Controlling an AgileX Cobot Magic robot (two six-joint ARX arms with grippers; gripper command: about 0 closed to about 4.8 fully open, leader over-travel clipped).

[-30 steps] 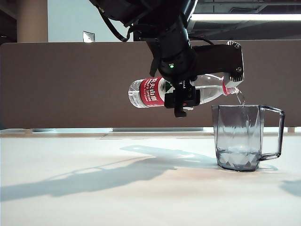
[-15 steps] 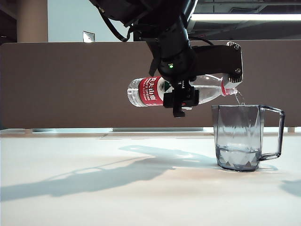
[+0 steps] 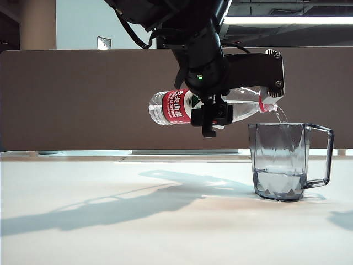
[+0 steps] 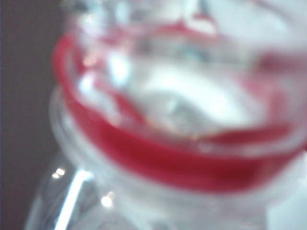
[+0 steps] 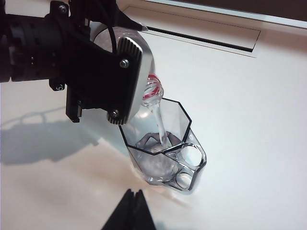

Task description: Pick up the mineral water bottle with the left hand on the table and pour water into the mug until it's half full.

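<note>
Above the white table (image 3: 110, 221), the left hand (image 3: 212, 105) hangs in mid-air with its black fingers clamped across the middle of the mineral water bottle (image 3: 176, 107), which lies nearly level between them. The bottle's base and red-and-white label stick out to the left of the fingers; its clear shoulder and red neck ring reach out to the right of them, the open mouth tipped slightly down. A small green light glows on the wrist just above the grip. From the mouth a thin stream of water (image 5: 158, 122) falls into the mug (image 3: 284, 160), which stands upright on the table below and to the right of the fingers, its squared handle turned away from them. Water fills only the lowest part of the mug. The left wrist view shows just a blurred close-up of the bottle's neck ring (image 4: 158, 158).

The right gripper (image 5: 130, 211) hovers near the mug on its handle side, well apart from the bottle; its dark fingertips meet at a narrow point, holding nothing.
</note>
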